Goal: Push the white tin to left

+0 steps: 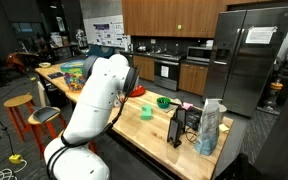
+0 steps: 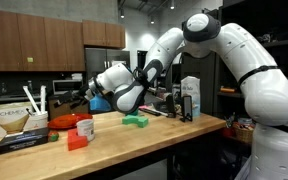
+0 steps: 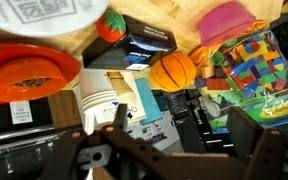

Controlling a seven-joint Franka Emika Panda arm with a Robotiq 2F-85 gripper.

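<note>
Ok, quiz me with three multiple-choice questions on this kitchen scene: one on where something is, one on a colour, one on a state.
1. The green bowl sits: A on the wooden counter; B on a stool; C on the floor.
2. The ball in the wrist view is: A blue; B orange; C white.
3. The doors of the fridge are: A both open; B one open; C shut.
Answers: A, it rests on the counter top; B, its surface is plainly orange; C, both doors lie flush.

Two orange-legged stools, one green bowl.
</note>
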